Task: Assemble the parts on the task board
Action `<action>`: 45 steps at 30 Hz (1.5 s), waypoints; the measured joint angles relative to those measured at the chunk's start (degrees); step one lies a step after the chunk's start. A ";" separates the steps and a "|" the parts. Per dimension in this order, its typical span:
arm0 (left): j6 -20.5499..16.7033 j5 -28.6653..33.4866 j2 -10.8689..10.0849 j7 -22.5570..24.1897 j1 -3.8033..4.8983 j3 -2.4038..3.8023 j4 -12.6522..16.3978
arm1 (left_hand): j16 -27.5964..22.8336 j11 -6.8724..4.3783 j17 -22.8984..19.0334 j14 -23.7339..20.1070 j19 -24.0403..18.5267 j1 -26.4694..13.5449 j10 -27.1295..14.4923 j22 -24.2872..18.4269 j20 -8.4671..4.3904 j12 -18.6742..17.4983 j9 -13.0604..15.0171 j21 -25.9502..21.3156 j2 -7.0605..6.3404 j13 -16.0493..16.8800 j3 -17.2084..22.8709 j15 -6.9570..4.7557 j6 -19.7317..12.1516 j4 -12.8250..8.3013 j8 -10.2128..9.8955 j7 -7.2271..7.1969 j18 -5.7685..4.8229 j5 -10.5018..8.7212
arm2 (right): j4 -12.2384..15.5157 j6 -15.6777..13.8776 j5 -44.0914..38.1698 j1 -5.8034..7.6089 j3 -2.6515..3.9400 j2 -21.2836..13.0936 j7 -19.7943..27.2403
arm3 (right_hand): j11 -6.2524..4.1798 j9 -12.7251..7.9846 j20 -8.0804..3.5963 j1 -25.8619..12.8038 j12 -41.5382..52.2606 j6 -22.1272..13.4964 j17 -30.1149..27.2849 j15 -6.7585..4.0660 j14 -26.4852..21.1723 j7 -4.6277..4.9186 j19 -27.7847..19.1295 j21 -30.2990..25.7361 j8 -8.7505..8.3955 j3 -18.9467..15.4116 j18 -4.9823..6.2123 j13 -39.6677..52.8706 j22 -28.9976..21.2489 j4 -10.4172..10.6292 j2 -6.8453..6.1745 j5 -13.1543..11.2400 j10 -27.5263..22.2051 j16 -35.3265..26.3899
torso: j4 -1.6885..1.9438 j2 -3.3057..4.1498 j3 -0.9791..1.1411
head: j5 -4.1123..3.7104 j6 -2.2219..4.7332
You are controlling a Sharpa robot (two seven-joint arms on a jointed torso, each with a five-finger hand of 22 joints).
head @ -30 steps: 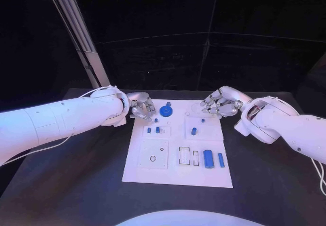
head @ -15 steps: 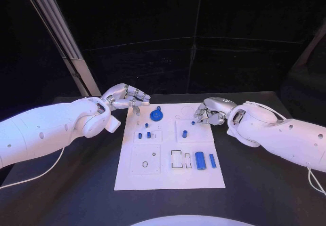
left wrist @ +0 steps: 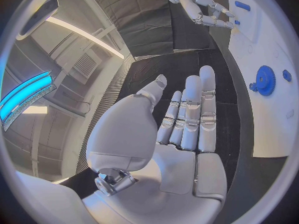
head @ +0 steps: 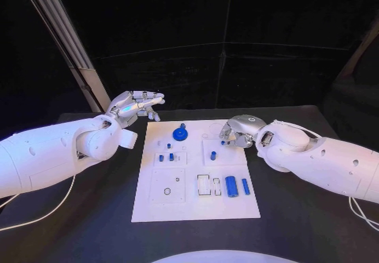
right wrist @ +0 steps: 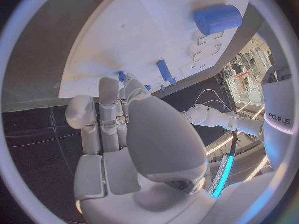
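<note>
- Head view: the white task board point(head: 197, 205) lies in the middle of the black tabletop point(head: 87, 219), with bare dark surface showing along its near edge and both long sides.
- The left hand point(head: 136, 104) is raised beyond the board's far left corner, clear of its edge, fingers stretched out and holding nothing.
- The right hand point(head: 237, 131) is curled over the board's far right part, its fingertips close to a small blue peg point(head: 223, 143); whether they touch or pinch it cannot be told.
- On the board, a blue gear point(head: 180, 133) sits near the far edge. Short blue pegs point(head: 166, 157) stand in the left middle plate, and one blue pin point(head: 212, 155) stands in the right middle plate.
- A thick blue cylinder point(head: 231, 186) and a thin blue rod point(head: 246, 186) lie side by side near the board's right edge, beside two rectangular cut-outs point(head: 209, 184).
- Left wrist view: the left hand point(left wrist: 187, 119) has its fingers straight, close together and empty, above dark tabletop beside the board's edge point(left wrist: 274, 134); the gear point(left wrist: 264, 79) lies on the board beyond the fingertips, apart from them.
- Right wrist view: the right hand point(right wrist: 118, 119) has its fingers bent in together, tips at the board surface next to the small blue peg point(right wrist: 121, 76); the blue pin point(right wrist: 165, 70) stands just beside them, and the thick cylinder point(right wrist: 217, 19) lies well apart.
</note>
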 measured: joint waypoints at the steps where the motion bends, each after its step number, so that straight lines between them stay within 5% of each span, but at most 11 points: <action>1: 0.12 0.52 -0.14 0.17 0.00 0.00 0.28 | 0.00 0.19 -0.06 0.00 0.00 -0.09 -0.19 -0.10 0.00 0.24 0.00 -0.23 0.09 0.00 -0.32 0.00 -0.09 0.12 0.00 0.09 0.00 0.00 | -0.03 0.13 -0.30 -0.04 0.00 0.19 -0.11 | 0.00 0.00 0.00 0.23 0.00 0.00 0.11 0.00 0.00 0.00 0.00 0.02 0.00 0.39 0.00 -0.31 0.13 -0.06 -0.23 -0.34 0.00 0.16 | 0.00 0.02 0.00 | -0.01 -0.03; 25: 1.66 3.95 -1.12 0.88 -0.02 -0.02 2.13 | 0.24 0.39 -0.49 -0.41 0.40 -0.33 -0.81 -0.96 0.00 1.61 0.00 -1.10 1.05 -0.01 -1.98 0.00 -0.29 0.87 0.83 0.30 -0.01 0.00 | -0.78 4.45 -5.14 -0.41 0.25 2.20 -4.48 | -0.42 0.06 -0.36 0.62 -0.68 2.47 2.67 -0.13 0.12 -0.44 1.90 2.52 0.00 9.39 -0.51 -4.26 3.74 -1.42 0.01 -3.67 3.33 3.89 | 0.00 -0.03 -0.02 | -0.31 -0.98; 27: 1.73 4.01 -1.14 0.88 -0.02 -0.02 2.14 | 0.24 0.39 -0.49 -0.41 0.40 -0.33 -0.81 -1.02 -0.01 1.61 0.00 -1.10 1.05 -0.01 -2.19 0.00 -0.29 0.79 0.83 0.29 -0.01 0.00 | -0.73 4.57 -5.48 -0.41 0.27 2.27 -4.76 | -0.60 0.13 -0.42 0.62 -0.68 2.84 3.25 -0.32 0.31 -0.43 2.48 2.82 0.00 10.46 -1.40 -4.41 4.41 -1.75 0.01 -4.05 3.56 4.66 | -0.02 -0.04 -0.02 | -0.27 -0.99; 35: 1.86 4.16 -1.18 0.86 -0.02 -0.02 2.14 | 0.24 0.39 -0.57 -0.41 0.40 -0.33 -0.81 -1.08 0.00 1.61 0.00 -1.10 1.05 -0.02 -2.19 0.00 -0.29 0.79 1.12 0.29 -0.01 0.00 | -0.54 4.67 -6.43 -0.50 0.31 2.54 -5.44 | -1.27 0.36 -0.87 -0.31 -0.33 5.27 5.59 -0.71 0.71 -1.19 4.79 5.18 0.34 14.09 -1.38 -4.59 7.98 -3.04 -0.91 -4.19 5.99 7.61 | -0.03 -0.04 0.00 | -0.26 -1.11; 37: 1.87 4.18 -1.20 0.85 -0.02 -0.02 2.11 | 0.24 0.39 -0.57 -0.41 0.40 -0.06 -0.80 -1.08 0.00 1.61 0.00 -1.10 1.32 -0.02 -2.19 0.00 -0.29 0.79 1.12 0.29 -0.01 0.00 | -0.43 4.56 -6.56 -0.56 0.31 2.53 -5.55 | -1.43 0.38 -0.98 -0.68 -0.22 5.83 5.06 -0.92 0.92 -1.27 5.08 5.43 0.33 14.98 -2.29 -4.57 8.68 -3.43 -1.20 -4.20 6.60 7.61 | -0.04 -0.04 0.01 | -0.26 -1.12; 45: 1.84 4.24 -1.33 0.84 -0.02 -0.03 1.99 | 0.46 0.18 -0.64 -0.40 0.56 0.10 -1.01 -1.21 -0.17 1.86 -0.01 -1.25 1.48 -0.02 -2.35 0.00 -0.29 0.63 1.12 0.29 -0.02 0.00 | 0.80 2.94 -6.59 -1.02 0.10 1.52 -5.75 | -1.67 0.40 -1.13 -3.46 -0.21 6.36 5.00 -0.92 0.92 -1.26 5.62 6.24 0.31 18.49 -2.29 -4.37 10.12 -5.01 -1.89 -4.33 7.00 8.39 | -0.07 -0.04 0.04 | -0.27 -1.20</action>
